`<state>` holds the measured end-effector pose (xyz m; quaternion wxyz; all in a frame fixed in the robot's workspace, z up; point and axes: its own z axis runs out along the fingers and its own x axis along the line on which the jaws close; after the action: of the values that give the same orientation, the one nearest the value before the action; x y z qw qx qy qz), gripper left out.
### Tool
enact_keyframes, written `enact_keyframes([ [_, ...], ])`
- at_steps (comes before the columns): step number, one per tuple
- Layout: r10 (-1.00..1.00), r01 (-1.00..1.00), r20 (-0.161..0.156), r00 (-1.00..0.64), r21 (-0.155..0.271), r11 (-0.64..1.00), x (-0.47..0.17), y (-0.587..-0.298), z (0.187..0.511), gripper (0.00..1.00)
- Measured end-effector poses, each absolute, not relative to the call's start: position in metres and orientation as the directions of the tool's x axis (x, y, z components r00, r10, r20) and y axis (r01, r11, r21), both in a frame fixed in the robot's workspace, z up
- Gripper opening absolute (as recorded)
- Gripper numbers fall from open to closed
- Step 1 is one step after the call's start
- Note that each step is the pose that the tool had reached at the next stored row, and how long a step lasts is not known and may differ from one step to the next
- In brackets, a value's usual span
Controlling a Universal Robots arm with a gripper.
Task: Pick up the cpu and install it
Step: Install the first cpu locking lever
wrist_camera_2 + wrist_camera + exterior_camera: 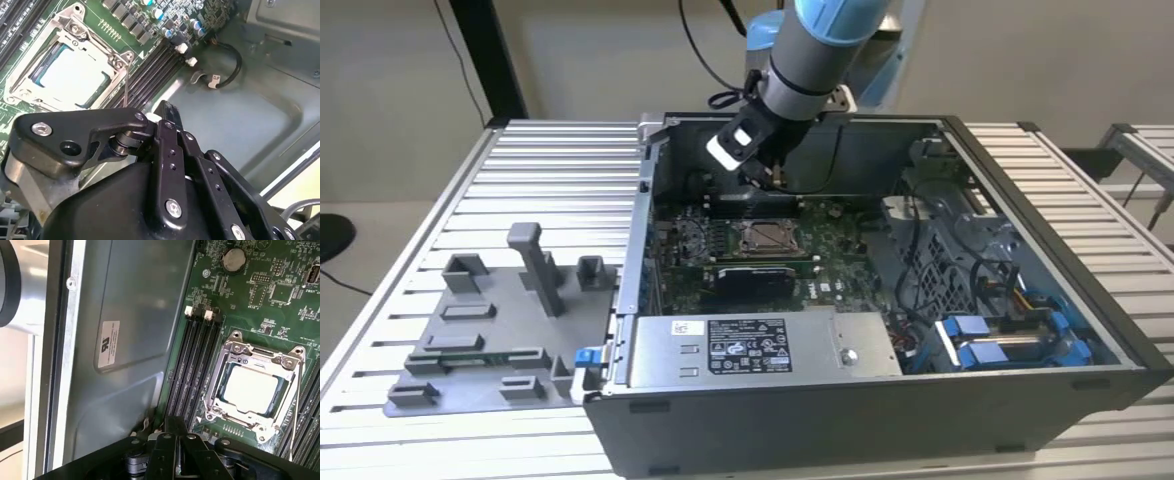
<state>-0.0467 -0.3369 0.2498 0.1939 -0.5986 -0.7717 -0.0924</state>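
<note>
The cpu (pixel 766 237) lies flat in the metal-framed socket (pixel 235 347) on the green motherboard inside the open computer case (pixel 1041 400). Both wrist views show its silvery-white top, cpu (pixel 250 388) and cpu (pixel 70 75), framed by the socket's load plate. My gripper (pixel 771 178) hangs above the board, just behind the socket, near the case's back wall. In both wrist views its black fingertips (pixel 176 422) are pressed together with nothing between them. They stand over the memory slots beside the socket, gripper (pixel 167 112).
Black memory slots (pixel 192 365) run between the socket and the grey case wall (pixel 130 340). A power supply (pixel 747 345) sits at the case's front. Dark cables (pixel 987 340) and blue drive caddies sit in the case's right part in the exterior view. Grey fixture blocks (pixel 494 320) stand on the slatted table at that view's left.
</note>
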Motion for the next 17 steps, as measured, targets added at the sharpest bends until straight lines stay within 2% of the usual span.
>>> enact_keyframes([
  [7, 0.889, 0.962, 0.403, -0.219, -0.061, 0.265, -0.057, -0.338, 0.250, 0.00],
  [17, 0.901, 0.977, 0.403, -0.162, -0.059, 0.203, -0.057, -0.341, 0.248, 0.00],
])
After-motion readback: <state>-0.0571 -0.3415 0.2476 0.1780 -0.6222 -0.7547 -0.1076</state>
